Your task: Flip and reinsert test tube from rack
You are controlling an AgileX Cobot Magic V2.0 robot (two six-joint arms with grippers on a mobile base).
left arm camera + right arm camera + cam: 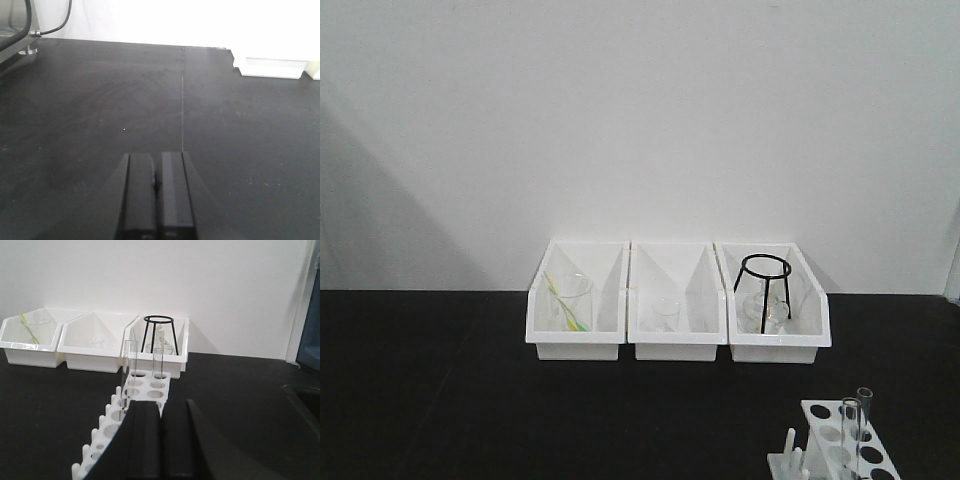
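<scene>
Standing upright in the rack [134,405], the test tube [128,375] I judge to be my target is the taller-looking one nearer my right wrist camera, its rim up and its lower end dropped through one of the round holes. A second, like tube [158,363] stands just behind it in a farther hole; through glass this clear I cannot say for sure how deep either one sits. They are kept vertical by the top plate, which leaves the upper length free for a pinch from the side. The row of short pegs [98,432] runs along the rack's left edge in that view, probably for draining upturned tubes, so a flipped tube has a place to go.

My right gripper [161,440] hangs low just in front of the rack, fingers pressed together with only a hairline seam between them, holding nothing and touching neither tube nor rack. It must spread before it can take the glass. My left gripper [156,195] is likewise pressed together and empty, hovering over the bare black table [90,110], well apart from the rack.

Beyond the rack, against the wall, stand three white bins [678,300]: one with a beaker [572,300], one with a small glass, one with a black wire tripod [763,290].
</scene>
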